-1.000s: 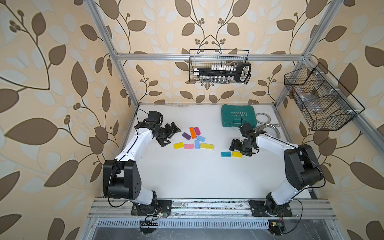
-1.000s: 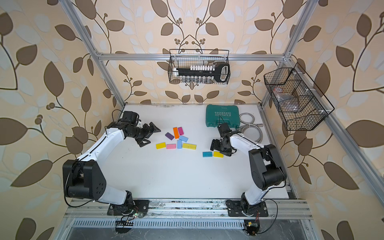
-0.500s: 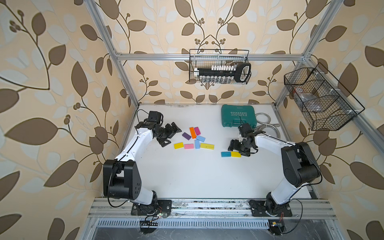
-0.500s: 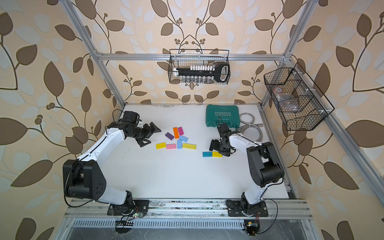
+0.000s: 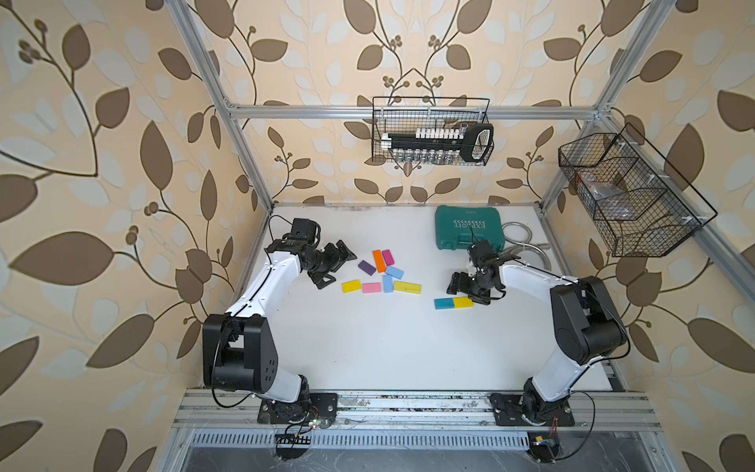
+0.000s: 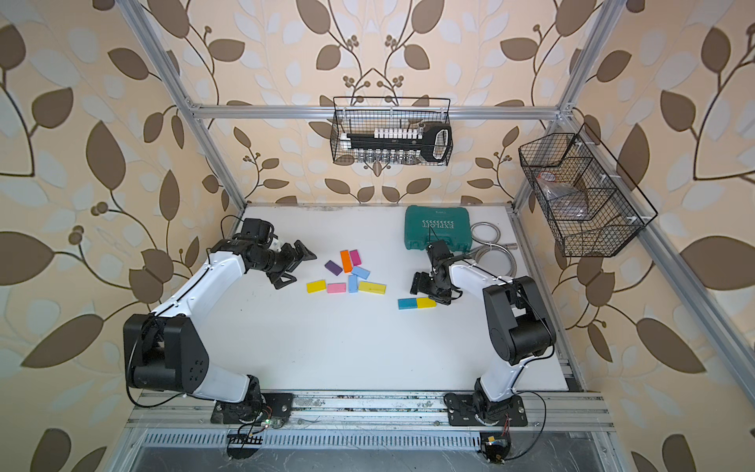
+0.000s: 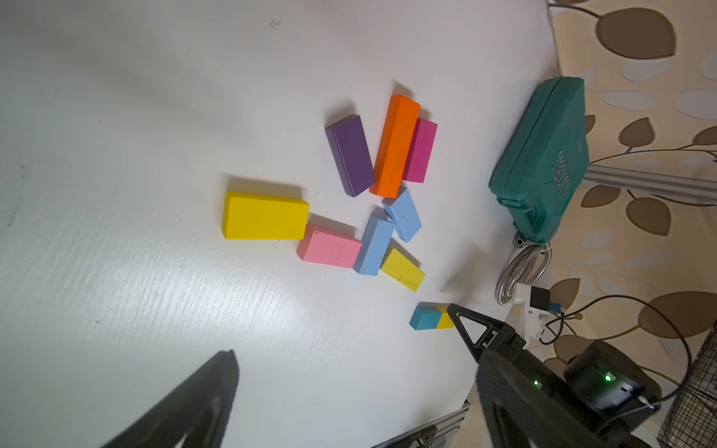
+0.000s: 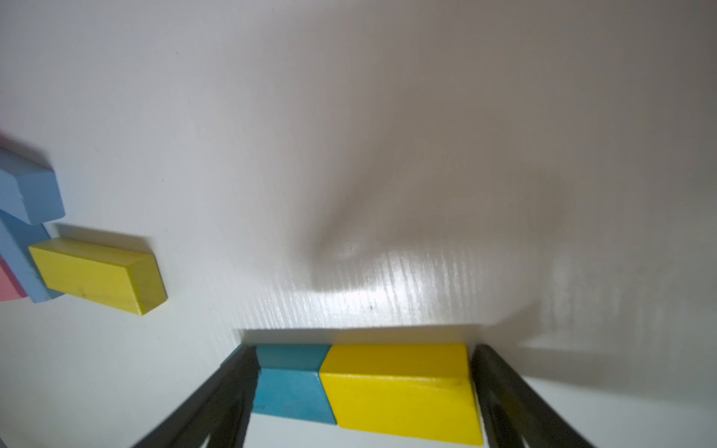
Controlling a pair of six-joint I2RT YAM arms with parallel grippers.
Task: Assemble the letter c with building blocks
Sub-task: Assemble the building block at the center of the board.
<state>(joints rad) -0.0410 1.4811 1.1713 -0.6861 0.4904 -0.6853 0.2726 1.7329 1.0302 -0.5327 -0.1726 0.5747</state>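
Several building blocks lie loose mid-table: purple [image 5: 367,267], orange [image 5: 379,260], magenta [image 5: 387,257], two light blue [image 5: 394,272], pink [image 5: 371,287], a short yellow [image 5: 351,286] and a yellow bar [image 5: 407,287]. To their right a teal block [image 5: 443,303] and a yellow block [image 5: 463,302] lie end to end. My right gripper [image 5: 467,292] is open; in the right wrist view its fingers stand either side of that pair [image 8: 399,384], and the teal end runs past one finger. My left gripper [image 5: 337,267] is open and empty, left of the loose blocks.
A green tool case [image 5: 467,232] lies at the back right with a coiled metal hose [image 5: 527,241] beside it. A wire basket [image 5: 433,135] hangs on the back wall and another [image 5: 629,196] on the right wall. Frame posts stand at the table's corners.
My right gripper has edged a little to the left over the teal and yellow pair. The yellow block of that pair has moved left against the teal one; the other blocks and the left arm have not moved.
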